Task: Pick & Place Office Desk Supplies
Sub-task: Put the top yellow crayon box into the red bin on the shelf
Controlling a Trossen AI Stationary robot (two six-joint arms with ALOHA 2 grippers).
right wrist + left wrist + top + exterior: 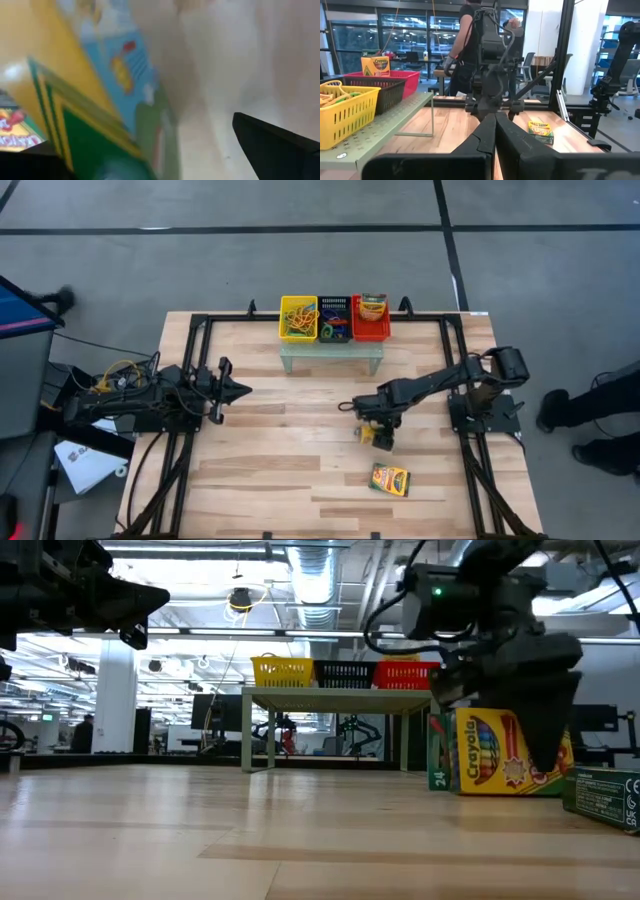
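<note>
With my right claw (374,430) spread wide over the upright yellow-and-green cardboard crayon box (498,752), I judge it light, crushable; grip its flat faces.

My left claw (238,391) waits closed.

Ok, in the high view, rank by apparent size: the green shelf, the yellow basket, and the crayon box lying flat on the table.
Largest to smallest:
1. green shelf
2. yellow basket
3. flat crayon box
The last two look clearly different; the basket sits higher, nearer the camera.
</note>
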